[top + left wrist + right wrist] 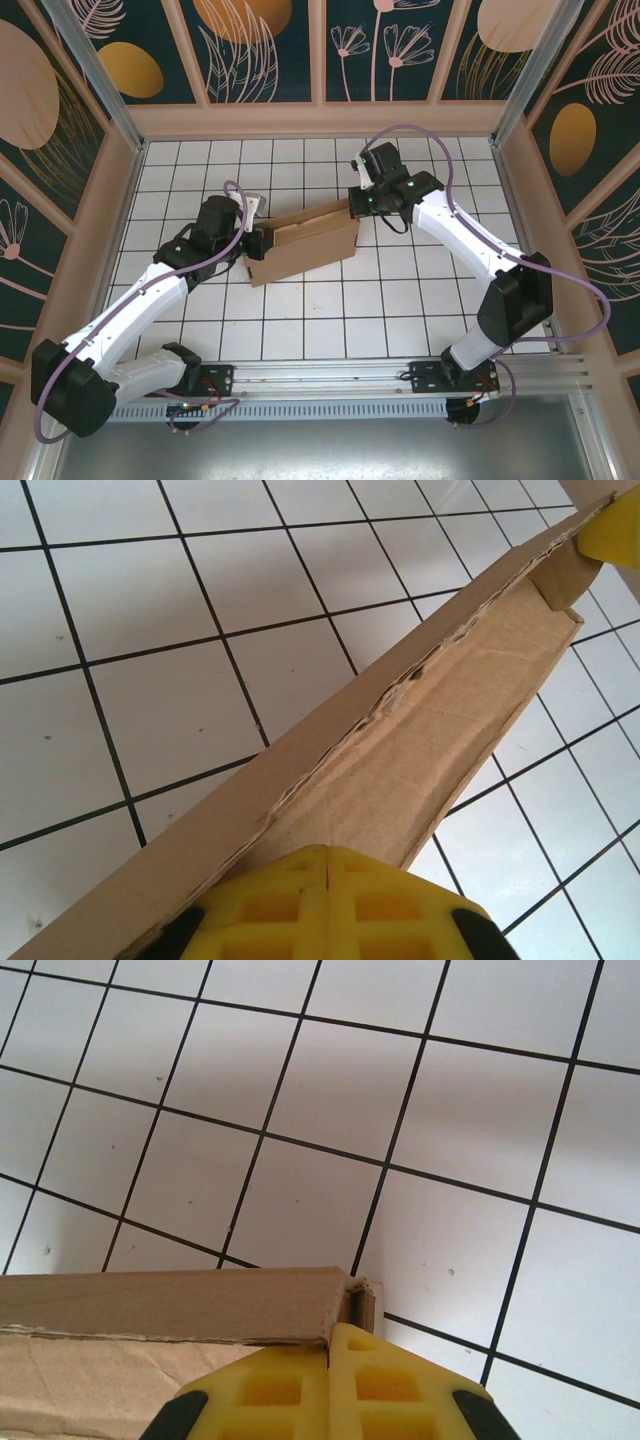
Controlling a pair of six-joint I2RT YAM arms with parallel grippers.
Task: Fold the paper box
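Two arms: both are reaching inward over the white gridded worktop [320, 330], meeting at opposite ends of the paper box [305, 245].
Paper box: brown cardboard, shallow and open-topped, is held up over mid-worktop between the two tools, slantwise across the grid lines.
Left tool [262, 242] [328, 880]: yellow fingers are pressing together with no gap, sitting at the box's left end. In the wrist view the box interior [420, 740] is running away from them, with one long wall edge looking ragged.
Right tool [352, 207] [328, 1360]: fingers are pressing together at the box's right end corner. The wall's top edge [170, 1305] is meeting their seam.
Grip: cardboard is caught between the right tool's fingers; cannot tell whether any is caught between the left tool's.
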